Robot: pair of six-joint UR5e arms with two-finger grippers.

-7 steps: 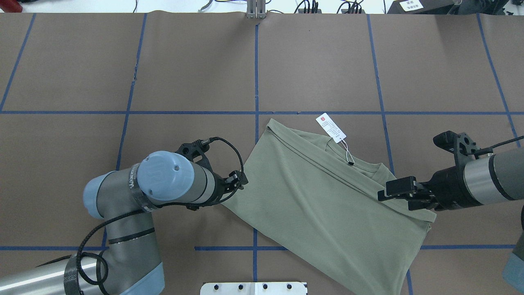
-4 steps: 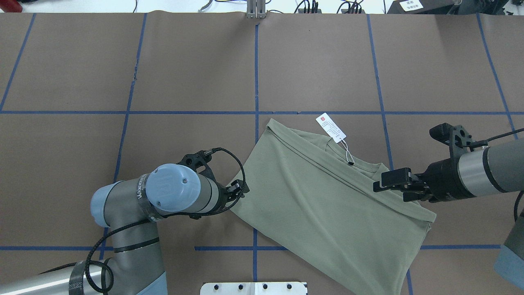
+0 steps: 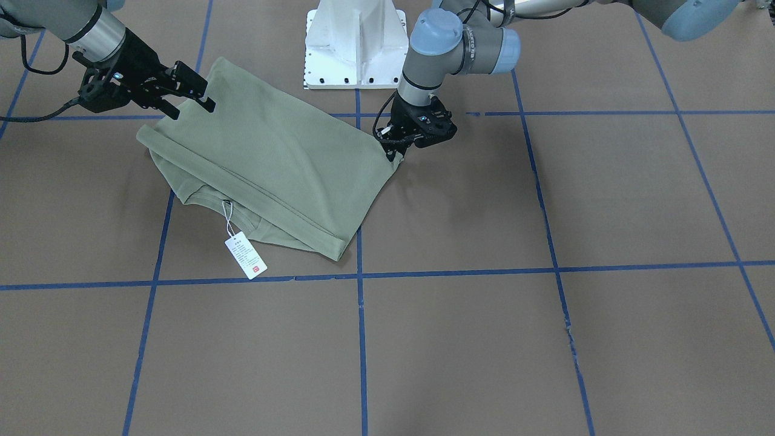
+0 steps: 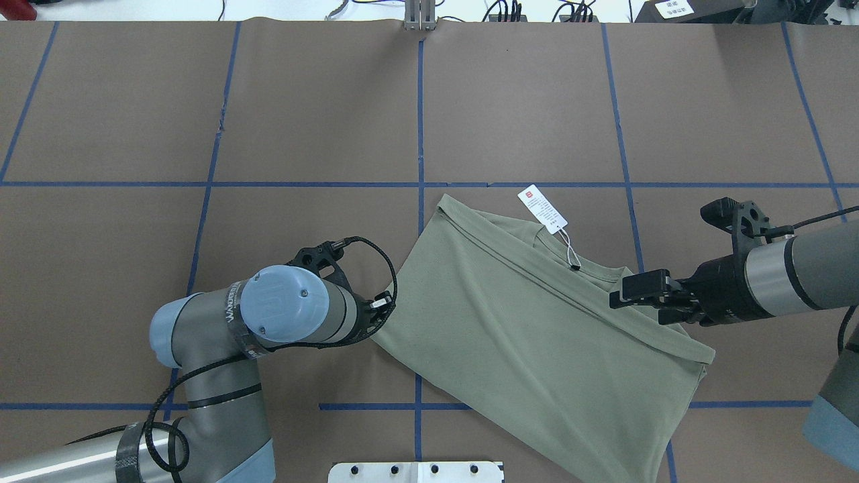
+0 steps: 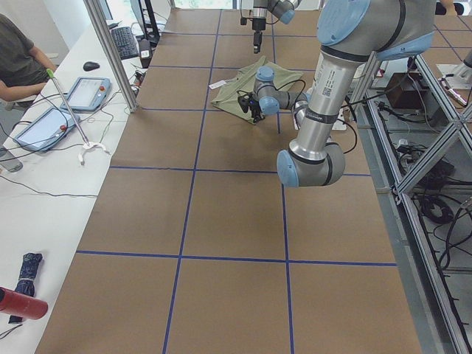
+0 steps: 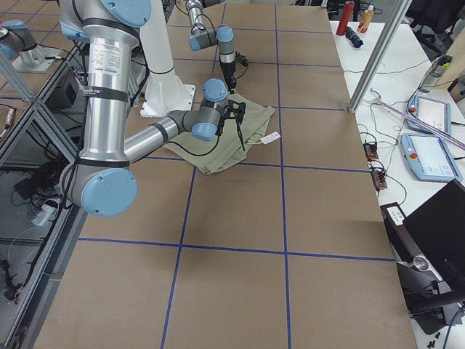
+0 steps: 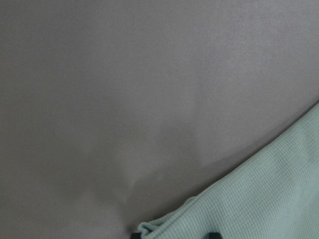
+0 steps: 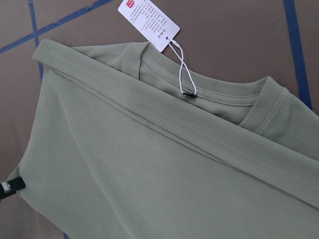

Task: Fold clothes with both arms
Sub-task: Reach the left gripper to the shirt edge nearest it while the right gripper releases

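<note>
The shirt (image 4: 537, 335) is lying on the worktop (image 4: 302, 121) at a slant, already doubled over itself, with a long fold edge running across it and the collar (image 8: 259, 117) peeking out beyond that edge; so a further fold seems to be in hand, with both arms getting into place at opposite ends. The left gripper (image 3: 395, 156) is sitting low at the shirt's pointed corner; its wrist camera is showing cloth between two dark tips at the bottom edge, but I cannot tell whether the jaws are pinching it or only straddling it. The right gripper (image 4: 634, 305) is hovering over the folded edge beside the collar, jaws apart and holding nothing.

The next move is likely calling for the left jaws to close on the corner and tug it slightly outward, while the right gripper stays put.

The hang tag (image 4: 542, 208) is lying on its string just beyond the collar and could get dragged into the fold; the pedestal (image 3: 354, 42) is standing near the shirt's inner edge.
</note>
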